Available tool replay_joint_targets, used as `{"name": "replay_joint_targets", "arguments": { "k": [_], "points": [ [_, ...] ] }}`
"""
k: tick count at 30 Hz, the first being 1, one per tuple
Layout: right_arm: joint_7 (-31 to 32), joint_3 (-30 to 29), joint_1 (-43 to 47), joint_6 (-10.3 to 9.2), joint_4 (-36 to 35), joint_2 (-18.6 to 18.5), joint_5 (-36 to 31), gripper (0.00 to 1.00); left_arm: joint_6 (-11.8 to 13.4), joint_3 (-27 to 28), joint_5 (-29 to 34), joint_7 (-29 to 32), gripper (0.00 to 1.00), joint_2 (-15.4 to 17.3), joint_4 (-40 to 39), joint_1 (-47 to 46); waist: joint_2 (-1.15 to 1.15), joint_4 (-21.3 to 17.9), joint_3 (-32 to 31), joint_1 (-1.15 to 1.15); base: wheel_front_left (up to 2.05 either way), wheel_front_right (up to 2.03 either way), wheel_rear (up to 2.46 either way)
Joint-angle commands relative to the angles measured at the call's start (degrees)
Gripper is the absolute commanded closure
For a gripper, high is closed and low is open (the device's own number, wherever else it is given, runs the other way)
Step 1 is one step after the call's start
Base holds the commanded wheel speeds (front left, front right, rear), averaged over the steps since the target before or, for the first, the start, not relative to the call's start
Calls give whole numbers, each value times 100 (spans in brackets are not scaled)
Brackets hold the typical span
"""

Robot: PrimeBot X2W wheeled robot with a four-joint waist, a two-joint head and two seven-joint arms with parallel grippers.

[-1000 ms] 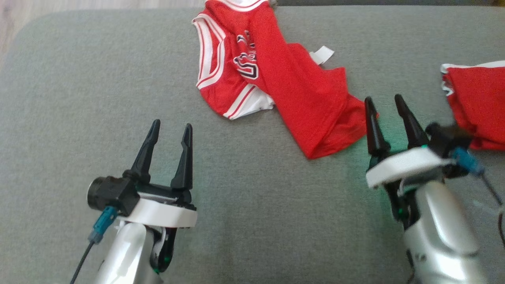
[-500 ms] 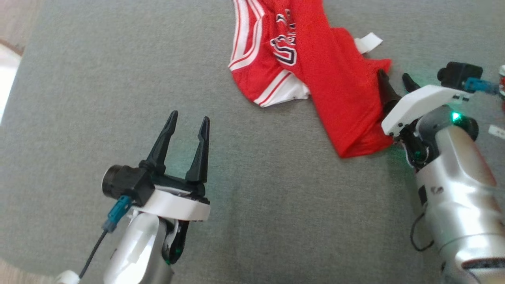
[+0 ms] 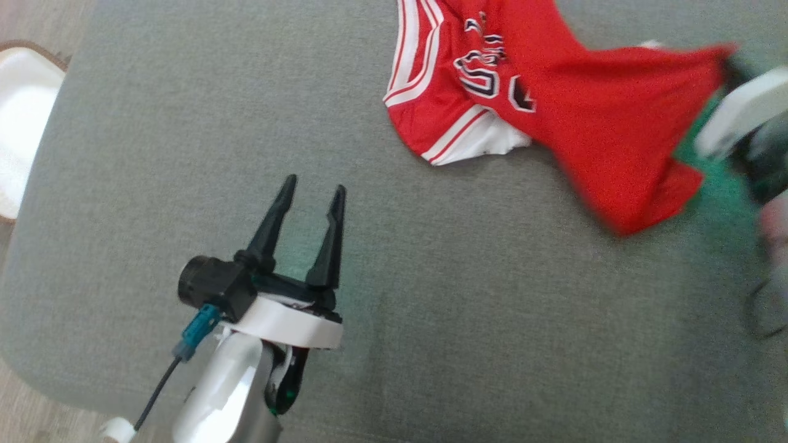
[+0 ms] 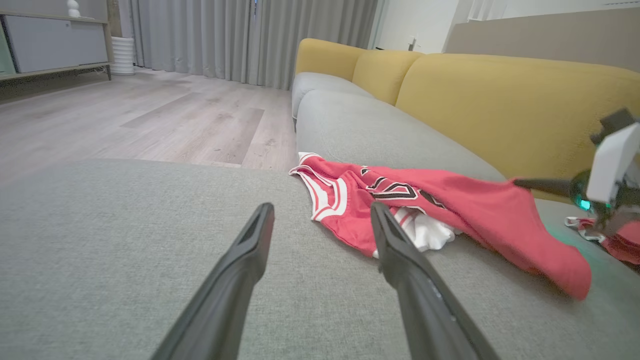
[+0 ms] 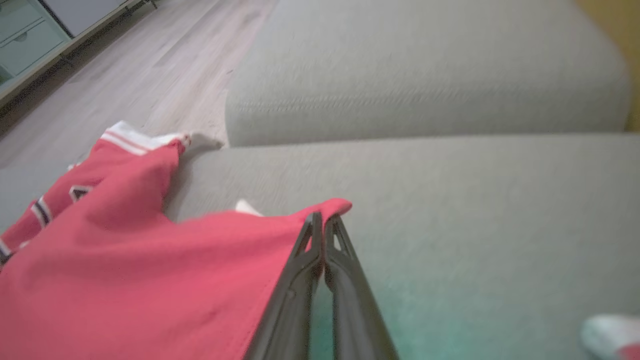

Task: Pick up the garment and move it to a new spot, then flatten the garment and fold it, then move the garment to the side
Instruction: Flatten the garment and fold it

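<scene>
On the grey sofa cushion (image 3: 184, 154) a red basketball jersey (image 3: 591, 141) is found crumpled, 1 corner pinched by the closed right gripper (image 5: 322, 220), the left gripper (image 3: 314, 183) spread and empty nearby; fabric is judged light, limp, best taken at hems.

You're in a home living room. Ahead of the jaws of your left gripper (image 4: 322, 207): a long sofa (image 4: 320, 85), grey seat cushions (image 4: 380, 135), mustard back cushions (image 4: 500, 95). Beyond and left of those jaws: pale wood-plank floor (image 4: 150, 115), full-length grey curtains (image 4: 225, 35), a low sideboard (image 4: 55, 45) against the wall, a white ribbed object (image 4: 122, 55) beside it.
</scene>
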Motion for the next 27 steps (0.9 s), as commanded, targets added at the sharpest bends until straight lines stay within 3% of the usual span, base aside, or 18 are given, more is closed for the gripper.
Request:
{"name": "replay_joint_targets", "arguments": {
  "k": [1,7,8,9,15,22,27],
  "points": [
    [-67,94,-429,21,-172,-152,-77,100,-17,111,-43,-28,0,27,-200,-187,0,77,47,0,0,0,0],
    [-140,139,-1401,21,52,-989,-644,100,3,-204,-205,-28,0,26,-236,-319,0,392,213,0,0,0,0],
    [-205,160,-1522,21,104,-1076,-801,64,11,-236,-227,-28,0,26,-235,-341,0,431,236,0,0,0,0],
    [-277,182,-1626,21,155,-1134,-967,0,19,-263,-248,-28,0,26,-238,-362,0,466,261,0,0,0,0],
    [-771,-1,-1956,21,422,-1085,-1505,0,75,-301,-300,-28,0,26,-250,-436,0,494,332,0,0,0,0],
    [-1692,-11,-1698,21,597,-329,-1500,0,117,-92,-213,-28,0,26,-240,-443,0,70,137,0,0,0,0],
    [-2084,216,-1147,21,282,232,-1180,0,103,136,-132,-28,0,26,-203,-373,0,-435,-166,0,0,0,0]
  ]
}}
